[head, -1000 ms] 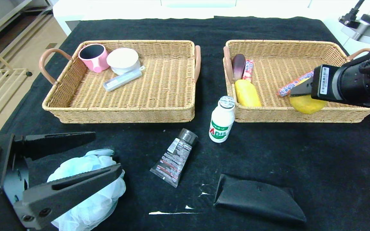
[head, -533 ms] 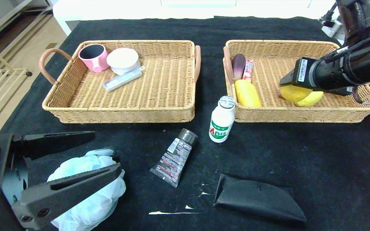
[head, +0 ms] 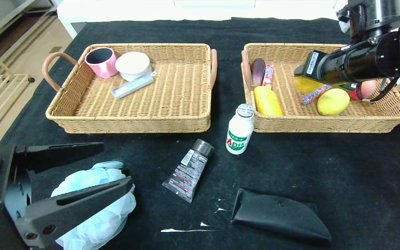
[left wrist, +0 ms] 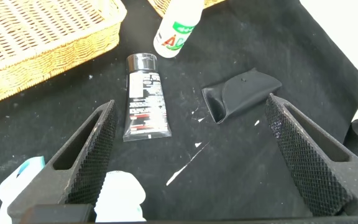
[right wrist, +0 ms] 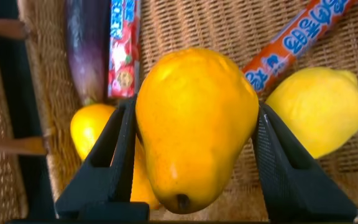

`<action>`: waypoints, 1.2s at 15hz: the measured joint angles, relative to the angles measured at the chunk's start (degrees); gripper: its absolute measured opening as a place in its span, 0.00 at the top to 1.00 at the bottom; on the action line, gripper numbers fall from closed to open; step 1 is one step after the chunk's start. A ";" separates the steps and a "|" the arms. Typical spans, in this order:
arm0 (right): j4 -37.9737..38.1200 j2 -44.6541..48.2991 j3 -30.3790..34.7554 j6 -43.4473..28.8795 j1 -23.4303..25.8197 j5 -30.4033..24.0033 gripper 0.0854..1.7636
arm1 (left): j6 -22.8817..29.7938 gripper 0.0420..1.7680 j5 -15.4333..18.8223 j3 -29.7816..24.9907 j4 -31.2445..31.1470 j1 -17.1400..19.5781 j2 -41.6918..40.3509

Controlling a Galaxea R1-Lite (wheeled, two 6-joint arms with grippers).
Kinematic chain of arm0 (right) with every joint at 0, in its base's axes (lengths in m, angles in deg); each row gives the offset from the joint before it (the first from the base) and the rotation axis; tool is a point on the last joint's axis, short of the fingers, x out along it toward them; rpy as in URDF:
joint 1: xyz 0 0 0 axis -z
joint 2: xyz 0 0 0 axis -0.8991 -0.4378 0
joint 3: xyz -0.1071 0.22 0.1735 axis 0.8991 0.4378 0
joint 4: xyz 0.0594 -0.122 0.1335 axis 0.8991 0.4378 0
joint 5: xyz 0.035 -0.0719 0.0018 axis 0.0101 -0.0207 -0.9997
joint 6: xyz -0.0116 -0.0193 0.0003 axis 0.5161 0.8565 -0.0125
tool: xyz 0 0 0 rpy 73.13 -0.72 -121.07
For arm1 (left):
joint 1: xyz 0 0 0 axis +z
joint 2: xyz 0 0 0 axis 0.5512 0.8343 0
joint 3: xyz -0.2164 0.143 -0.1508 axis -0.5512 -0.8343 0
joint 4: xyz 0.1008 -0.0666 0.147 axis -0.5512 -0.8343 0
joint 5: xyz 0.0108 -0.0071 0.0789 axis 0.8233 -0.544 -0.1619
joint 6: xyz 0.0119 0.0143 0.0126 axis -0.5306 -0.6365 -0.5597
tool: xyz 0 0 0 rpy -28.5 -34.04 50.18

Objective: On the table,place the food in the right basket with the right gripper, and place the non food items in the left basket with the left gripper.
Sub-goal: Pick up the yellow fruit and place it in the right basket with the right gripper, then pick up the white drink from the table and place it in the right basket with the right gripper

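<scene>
Right gripper (right wrist: 194,134), held over the right wicker basket (head: 325,123), is clamped on a yellow pear (right wrist: 194,124), one finger pressed against each flank of the fruit; in the head view only a sliver of the pear (head: 304,84) shows below the black wrist. Beneath it on the basket floor lie a lemon (head: 332,101), a long orange-wrapped sausage stick (head: 314,94) just beside the lemon, a purple eggplant (head: 257,71) and a red snack packet (head: 268,75) side by side near the basket's left wall, a yellow oblong fruit (head: 266,101) in front of them, and a pinkish fruit (head: 366,89) partly hidden behind the arm. Left gripper (left wrist: 188,155) hangs with its jaws spread wide and nothing between them, high over the near left of the black table (head: 359,166), above a pale blue bath pouf (head: 92,205). Left wicker basket (head: 130,121) holds a pink mug (head: 101,61), a white bowl (head: 133,65) touching it, and a clear flat case (head: 132,87) in front of the bowl. Outside the baskets: a white drink bottle (head: 240,130) upright just beside the right basket's near left corner, a dark squeeze tube (head: 189,171) lying flat, and a black pouch (head: 280,215) nearer the front edge
</scene>
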 joint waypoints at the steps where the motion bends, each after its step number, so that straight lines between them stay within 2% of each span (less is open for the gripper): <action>1: -0.56 -0.34 0.00 -0.09 0.63 0.04 0.36 | 0.02 0.03 0.02 -0.05 0.00 0.00 0.02; 7: -0.94 -0.69 0.60 -0.17 1.51 0.01 0.36 | -0.02 0.03 0.00 0.00 0.00 0.00 0.05; 11: -0.94 -0.28 0.61 -0.22 1.10 -0.07 0.23 | -0.04 0.03 0.00 0.02 0.00 0.02 0.07; 18: -0.33 1.46 2.04 -0.12 0.89 -0.40 0.11 | -0.04 0.03 0.02 0.02 0.00 0.00 0.10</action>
